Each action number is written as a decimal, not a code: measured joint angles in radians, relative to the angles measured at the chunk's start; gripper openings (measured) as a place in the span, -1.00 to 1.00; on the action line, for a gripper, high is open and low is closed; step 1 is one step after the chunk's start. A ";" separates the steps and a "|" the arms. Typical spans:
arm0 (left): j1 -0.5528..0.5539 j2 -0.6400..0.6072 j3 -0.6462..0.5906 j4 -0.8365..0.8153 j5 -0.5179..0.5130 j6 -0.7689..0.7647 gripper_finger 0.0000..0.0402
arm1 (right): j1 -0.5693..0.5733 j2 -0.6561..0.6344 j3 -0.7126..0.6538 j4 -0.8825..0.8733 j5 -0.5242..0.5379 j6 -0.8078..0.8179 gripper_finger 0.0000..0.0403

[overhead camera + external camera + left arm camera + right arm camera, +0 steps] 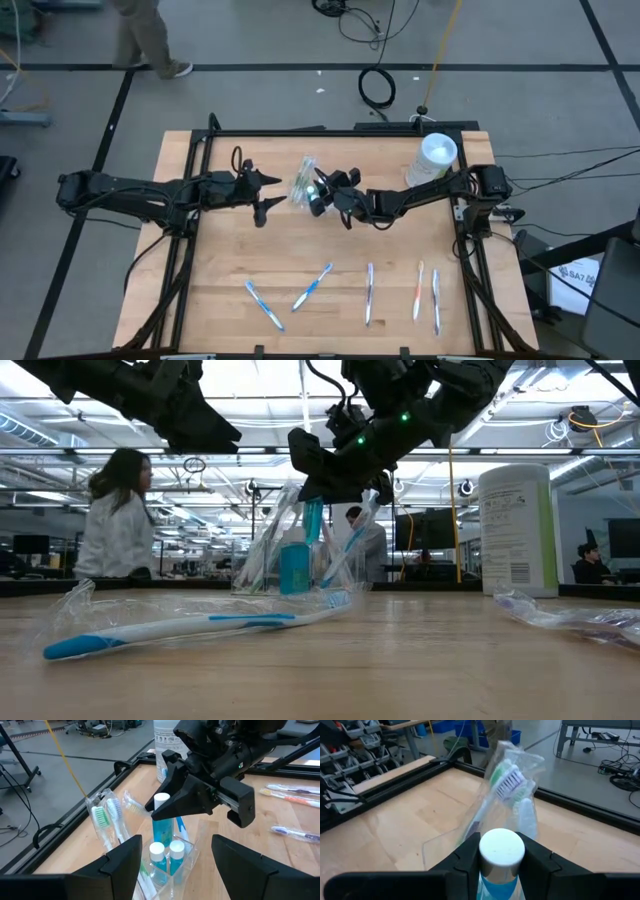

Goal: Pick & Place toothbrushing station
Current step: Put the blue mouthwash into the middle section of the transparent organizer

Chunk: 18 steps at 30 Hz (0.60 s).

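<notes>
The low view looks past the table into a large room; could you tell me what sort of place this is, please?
Probably an open-plan robotics lab or workshop: ceiling strip lights, a seated person at a long bench, and monitors behind.

Left arm stretched in from table's left edge, left gripper [268,192] fingers spread wide, nothing between the jaws, held clear above the wood. Right arm reaching in from right edge, elbow bent, right gripper [318,190] tipped downward just opposite the left jaws. Right fingers [540,857] closed on the white cap of a blue bottle [501,851], cap seated squarely between the jaws.
</notes>
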 joint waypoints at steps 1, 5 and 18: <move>0.000 0.000 0.000 0.000 0.000 0.000 0.24 | 0.000 0.000 0.000 -0.006 0.000 0.003 -0.53; 0.000 0.000 0.000 0.000 0.000 0.000 0.24 | -0.002 0.000 0.000 -0.044 0.000 0.024 -0.53; 0.000 0.000 0.000 0.000 0.000 0.000 0.24 | -0.009 0.000 -0.001 -0.088 -0.002 -0.008 -0.52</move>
